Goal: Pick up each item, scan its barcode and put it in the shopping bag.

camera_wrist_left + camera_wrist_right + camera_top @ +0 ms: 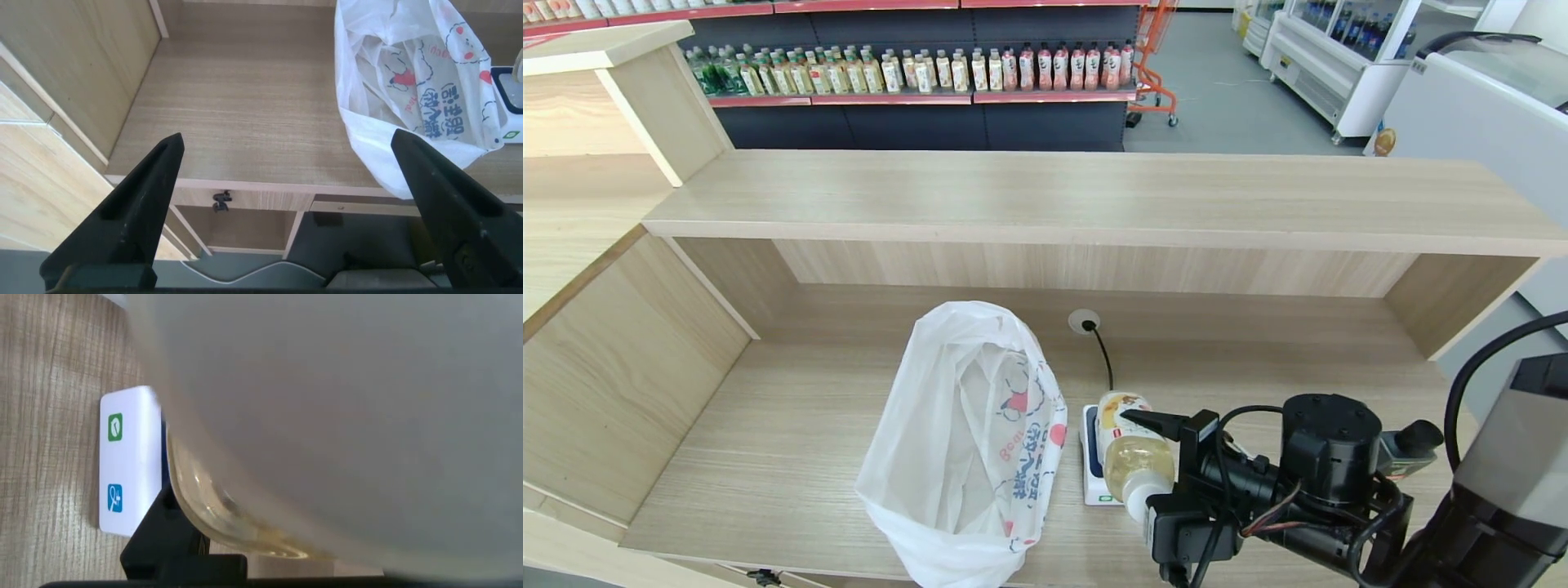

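Observation:
A clear bottle (1131, 453) of pale yellow drink with a white cap lies sideways in my right gripper (1145, 472), which is shut on it, one finger on each side. The bottle hangs just over the white barcode scanner (1093, 478) on the wooden counter (784, 441). In the right wrist view the bottle (327, 400) is very close, with the scanner (127, 461) beneath it. The white shopping bag (968, 445) stands open just left of the scanner. My left gripper (286, 204) is open and holds nothing, off the counter's front edge, with the bag (409, 82) beyond it.
A black cable (1104, 355) runs from a grommet hole (1084, 320) at the back to the scanner. A raised wooden top shelf (1094, 196) and side walls enclose the counter recess. Bare counter lies left of the bag.

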{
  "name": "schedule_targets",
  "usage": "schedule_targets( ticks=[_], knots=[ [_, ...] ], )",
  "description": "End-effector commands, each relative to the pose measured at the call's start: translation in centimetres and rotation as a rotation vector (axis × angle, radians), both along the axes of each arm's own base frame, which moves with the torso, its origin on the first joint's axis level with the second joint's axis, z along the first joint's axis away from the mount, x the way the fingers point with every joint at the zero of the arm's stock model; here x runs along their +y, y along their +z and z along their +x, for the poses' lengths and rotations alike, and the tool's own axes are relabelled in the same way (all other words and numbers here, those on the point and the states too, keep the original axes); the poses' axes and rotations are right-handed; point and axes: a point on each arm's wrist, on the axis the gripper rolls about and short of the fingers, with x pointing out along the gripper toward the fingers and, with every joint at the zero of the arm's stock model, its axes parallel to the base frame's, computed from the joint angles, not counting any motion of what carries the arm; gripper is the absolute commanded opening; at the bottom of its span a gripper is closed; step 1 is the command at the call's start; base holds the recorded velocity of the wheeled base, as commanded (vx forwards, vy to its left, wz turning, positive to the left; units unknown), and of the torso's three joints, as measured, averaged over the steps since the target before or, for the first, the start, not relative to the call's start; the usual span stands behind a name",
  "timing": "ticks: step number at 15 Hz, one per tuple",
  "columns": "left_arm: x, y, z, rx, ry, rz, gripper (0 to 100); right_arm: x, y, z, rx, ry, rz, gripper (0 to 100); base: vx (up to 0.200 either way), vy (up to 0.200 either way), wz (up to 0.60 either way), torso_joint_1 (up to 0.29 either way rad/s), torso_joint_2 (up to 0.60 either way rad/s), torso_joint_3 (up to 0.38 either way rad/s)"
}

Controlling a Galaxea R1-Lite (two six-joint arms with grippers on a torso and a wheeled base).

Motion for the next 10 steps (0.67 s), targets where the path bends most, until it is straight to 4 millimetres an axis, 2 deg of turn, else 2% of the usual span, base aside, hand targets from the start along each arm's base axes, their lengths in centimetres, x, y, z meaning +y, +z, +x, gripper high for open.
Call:
schedule_targets(
  ticks=[1,10],
  knots=[
    [0.0,0.01,0.0,-0.001,0.0,0.0,100,-0.06,-0.26,0.13,0.008,-0.003,-0.004,0,0.0,0.0,0.0,0.0,0.0,0.0],
    [0.0,0.01,0.0,-0.001,0.0,0.0,100,0.24,-0.78,0.53,-0.01,-0.001,0.008,0,0.0,0.0,0.0,0.0,0.0,0.0]
  ],
)
